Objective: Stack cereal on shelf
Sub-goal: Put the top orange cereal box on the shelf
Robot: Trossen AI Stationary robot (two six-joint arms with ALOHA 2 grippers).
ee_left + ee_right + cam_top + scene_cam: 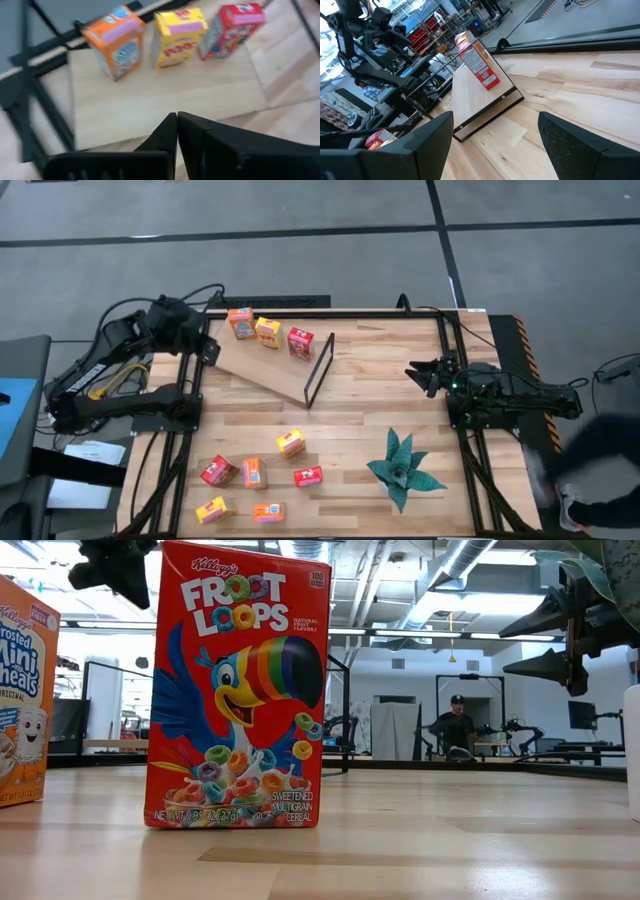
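My left claw (176, 122) is pressed together on nothing, hanging just off the near edge of the shelf (150, 100), a smooth pale board with a thin black frame (318, 369) at one end. Three small cardboard boxes (175, 37) stand on it in a row. My right claw (495, 135) waits spread apart across the surface (360, 430). Six more glossy boxes (255, 473) lie scattered well apart from the shelf; I should probably spread the left claw and take one squarely by its flat sides.
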